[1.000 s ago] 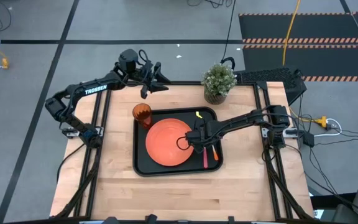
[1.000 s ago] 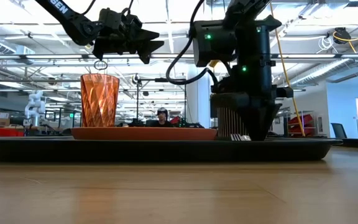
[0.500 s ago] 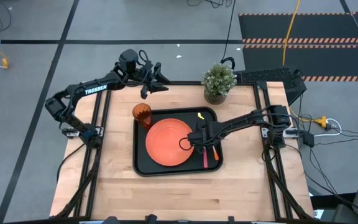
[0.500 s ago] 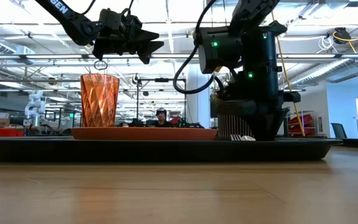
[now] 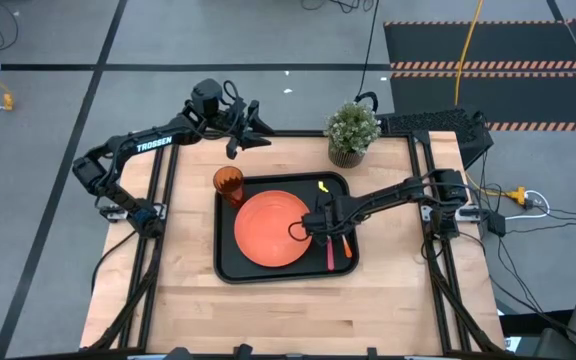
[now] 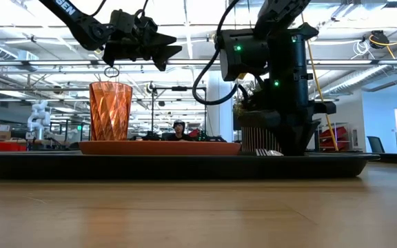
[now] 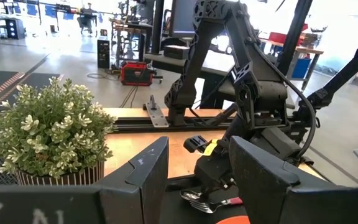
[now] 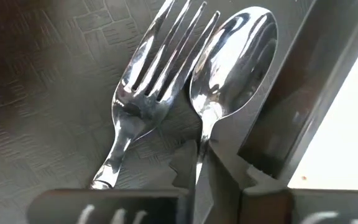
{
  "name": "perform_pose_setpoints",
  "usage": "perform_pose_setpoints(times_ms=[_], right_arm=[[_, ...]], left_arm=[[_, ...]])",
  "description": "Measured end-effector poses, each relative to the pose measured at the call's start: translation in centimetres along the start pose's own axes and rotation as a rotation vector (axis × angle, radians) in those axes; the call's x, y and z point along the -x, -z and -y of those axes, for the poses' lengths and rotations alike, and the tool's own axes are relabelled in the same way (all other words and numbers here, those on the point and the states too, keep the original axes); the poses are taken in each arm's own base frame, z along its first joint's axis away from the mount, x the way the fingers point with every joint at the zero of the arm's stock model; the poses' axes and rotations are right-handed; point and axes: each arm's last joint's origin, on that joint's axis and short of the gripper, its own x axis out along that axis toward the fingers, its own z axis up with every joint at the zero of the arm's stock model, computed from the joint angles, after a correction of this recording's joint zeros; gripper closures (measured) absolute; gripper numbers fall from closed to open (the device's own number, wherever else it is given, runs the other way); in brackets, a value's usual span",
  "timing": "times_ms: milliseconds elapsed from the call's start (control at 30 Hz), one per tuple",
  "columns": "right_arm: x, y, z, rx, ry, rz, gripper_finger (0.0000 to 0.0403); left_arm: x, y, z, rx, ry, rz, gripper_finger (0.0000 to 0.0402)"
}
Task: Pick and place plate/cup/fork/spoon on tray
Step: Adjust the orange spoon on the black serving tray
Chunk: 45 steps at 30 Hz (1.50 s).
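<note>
Spoon (image 8: 229, 68) neck clamped by right gripper (image 8: 204, 171) — fork (image 8: 148, 93) touching alongside, plant (image 5: 351, 130) behind, left gripper (image 5: 258, 138) spread

Above me one camera looks straight down, another sits level at the table edge, both sharing the tray (image 5: 230, 265); my left wrist camera faces my right arm, my right one hangs close over fork (image 8: 143, 93) and spoon (image 8: 229, 68).

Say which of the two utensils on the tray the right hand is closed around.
The spoon. Its neck runs between the fingers of the right hand; the fork lies free beside it on the tray, outside the fingers.
</note>
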Motion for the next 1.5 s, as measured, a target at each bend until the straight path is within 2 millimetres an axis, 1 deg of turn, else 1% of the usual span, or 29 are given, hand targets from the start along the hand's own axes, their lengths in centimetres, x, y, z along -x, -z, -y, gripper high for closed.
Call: perform_pose_setpoints(times_ms=[100,367,700,967,1200,1500], right_arm=[[0.0,0.2,-0.1,-0.005,0.000,0.001,0.0397],[0.3,0.3,0.0,-0.012,-0.010,-0.015,0.0400],[3.0,0.5,1.1,-0.104,-0.082,0.003,0.0402],[3.7,1.5,0.4,-0.203,-0.136,0.020,0.0403],[3.9,2.6,0.0,-0.300,-0.135,0.075,0.0403],[4.1,3.2,-0.3,-0.343,-0.131,0.121,0.0403]], left_arm=[[0.0,0.0,0.0,-0.002,0.000,0.000,0.0229],[0.2,0.0,-0.1,-0.051,-0.007,0.002,0.0229],[1.4,-0.2,-0.7,-0.074,-0.048,0.016,0.0229],[1.7,0.0,-0.9,-0.049,-0.058,0.007,0.0229],[1.7,0.5,-0.8,-0.001,-0.056,-0.018,0.0229],[1.7,1.1,-0.8,0.017,-0.052,-0.047,0.0229]])
